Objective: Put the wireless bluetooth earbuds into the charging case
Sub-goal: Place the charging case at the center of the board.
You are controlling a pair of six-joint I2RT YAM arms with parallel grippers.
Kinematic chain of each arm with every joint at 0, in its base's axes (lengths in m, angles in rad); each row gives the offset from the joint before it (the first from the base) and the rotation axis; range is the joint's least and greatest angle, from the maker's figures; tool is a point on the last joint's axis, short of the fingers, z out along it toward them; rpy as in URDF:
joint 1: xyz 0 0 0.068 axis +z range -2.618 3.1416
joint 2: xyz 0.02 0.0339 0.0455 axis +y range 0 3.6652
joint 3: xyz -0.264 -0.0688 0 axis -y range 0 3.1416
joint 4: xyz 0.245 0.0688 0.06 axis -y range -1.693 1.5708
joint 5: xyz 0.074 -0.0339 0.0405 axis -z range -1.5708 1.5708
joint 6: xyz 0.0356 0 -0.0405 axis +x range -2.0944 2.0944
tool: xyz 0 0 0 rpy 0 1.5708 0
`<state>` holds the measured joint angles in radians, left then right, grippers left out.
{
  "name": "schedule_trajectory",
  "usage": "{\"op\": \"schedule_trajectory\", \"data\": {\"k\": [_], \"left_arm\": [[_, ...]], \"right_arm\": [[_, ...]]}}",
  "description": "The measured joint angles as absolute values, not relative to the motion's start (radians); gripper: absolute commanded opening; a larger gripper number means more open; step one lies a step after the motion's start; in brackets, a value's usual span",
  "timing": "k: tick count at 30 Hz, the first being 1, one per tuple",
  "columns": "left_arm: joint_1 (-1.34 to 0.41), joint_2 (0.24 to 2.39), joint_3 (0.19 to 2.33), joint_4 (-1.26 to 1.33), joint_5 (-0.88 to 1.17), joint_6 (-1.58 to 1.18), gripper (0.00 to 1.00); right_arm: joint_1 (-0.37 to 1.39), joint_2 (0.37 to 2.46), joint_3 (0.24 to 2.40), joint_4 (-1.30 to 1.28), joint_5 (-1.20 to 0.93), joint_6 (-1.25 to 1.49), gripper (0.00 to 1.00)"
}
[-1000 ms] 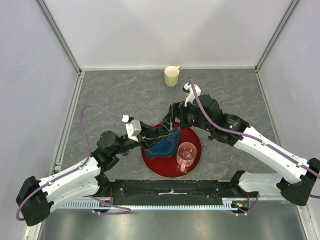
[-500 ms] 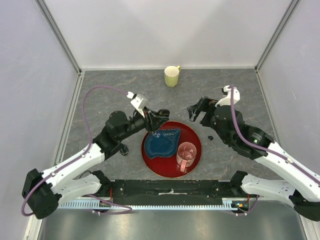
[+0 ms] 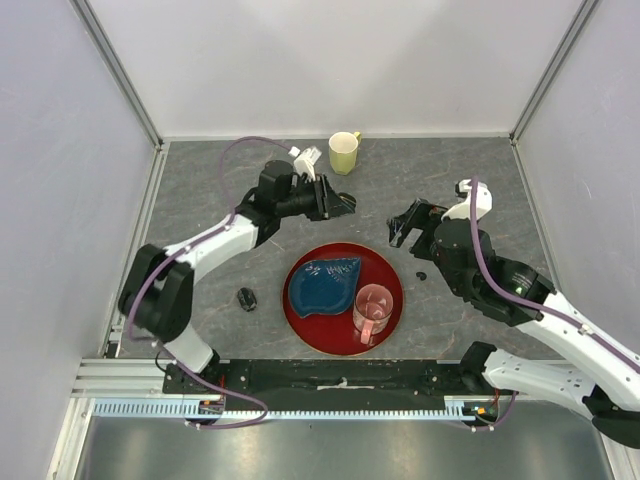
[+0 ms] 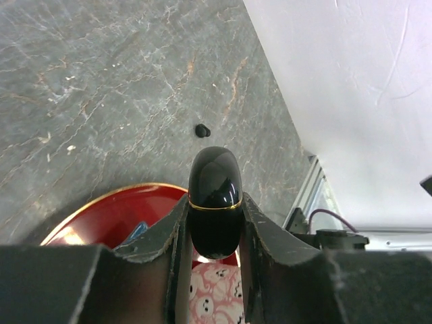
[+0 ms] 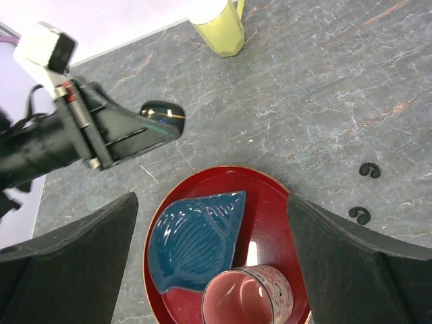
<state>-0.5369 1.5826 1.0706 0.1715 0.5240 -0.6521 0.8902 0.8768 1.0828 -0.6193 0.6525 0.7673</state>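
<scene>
Behind the red plate [image 3: 330,337], left gripper [image 4: 214,217] is clamped tight on a shut black charging case [image 4: 214,177], held above the table. Right gripper [image 3: 404,224] hangs wide open and empty, right of the plate. Two earbuds [image 5: 369,170] [image 5: 358,215] lie on the table there; a second case [image 3: 246,298] sits left. A second ago both arms crowded over the plate; now they're apart, case lowered. Likely next: open it; no earbud is in yet.

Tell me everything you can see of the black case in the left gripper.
The charging case is a glossy black pebble, plastic by its look, with a thin gold seam round its middle, lid shut. The left gripper clamps one half between both fingers, rounded end pointing outward, over the grey table.
</scene>
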Motion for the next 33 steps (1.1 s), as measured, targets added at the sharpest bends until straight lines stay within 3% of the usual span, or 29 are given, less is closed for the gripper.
{"op": "schedule_trajectory", "data": {"k": [10,18,33], "left_arm": [[-0.512,1.92,1.234,0.219,0.632,-0.817,0.02],[-0.512,2.073,1.362,0.16,0.625,-0.849,0.02],[-0.511,2.226,1.446,0.11,0.59,-0.902,0.18]], "right_arm": [[0.89,0.817,1.082,-0.648,0.652,0.769,0.98],[0.89,0.794,1.073,-0.654,0.651,0.774,0.98],[0.89,0.811,1.073,-0.66,0.64,0.773,0.98]]}}
